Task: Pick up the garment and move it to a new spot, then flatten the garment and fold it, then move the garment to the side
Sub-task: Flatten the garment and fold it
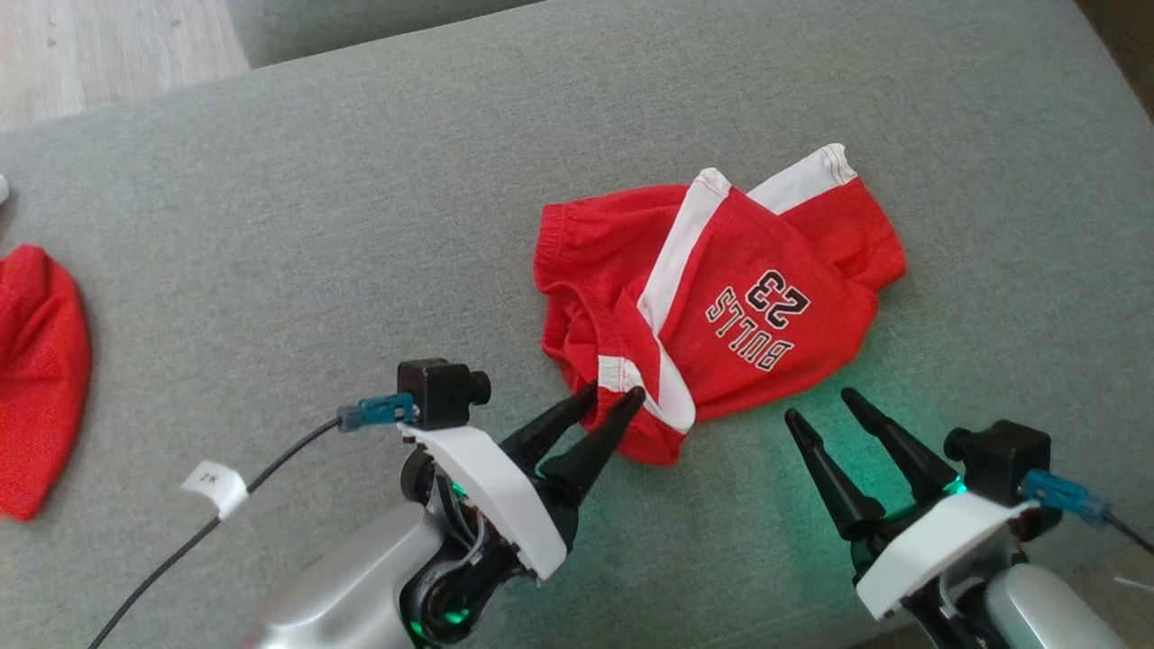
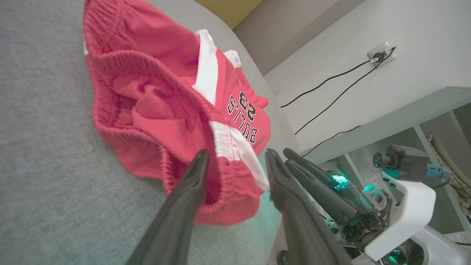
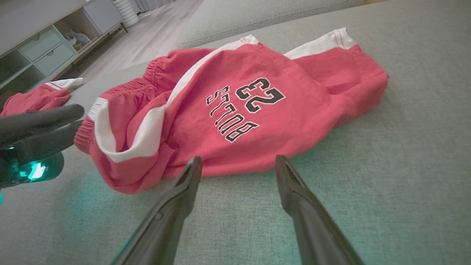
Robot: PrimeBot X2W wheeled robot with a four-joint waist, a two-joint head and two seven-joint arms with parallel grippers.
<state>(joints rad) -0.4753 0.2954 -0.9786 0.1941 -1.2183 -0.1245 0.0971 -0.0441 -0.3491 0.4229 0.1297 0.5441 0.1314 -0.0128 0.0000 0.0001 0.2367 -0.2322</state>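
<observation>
Shorts (image 1: 721,297), red with white stripes, lie in a crumpled heap on the grey couch (image 1: 361,225), right at the tips of the left gripper (image 1: 613,393). Its two fingers are apart with the stretchy waistband (image 2: 228,191) between them. One finger looks to be poking into the waist hole and the other is outside. They are not squeezing the cloth yet. The right gripper (image 1: 821,406) is spread wide too and holds nothing. The bottom edge of the shorts is just past its tips.

What could go wrong? The left fingers have only a small bit of the edge. If they shut on so little, the cloth may slip out when the arm lifts. The waistband is bunched up, so they might grab two layers at once. Then the shorts would be hard to open out flat. If just one side goes up, the rest may drag and twist into a worse lump. The two grippers are near each other, so they could bump. Far out past the left gripper's outer side lies another red cloth (image 1: 41,379), and the shorts should not land on it.
</observation>
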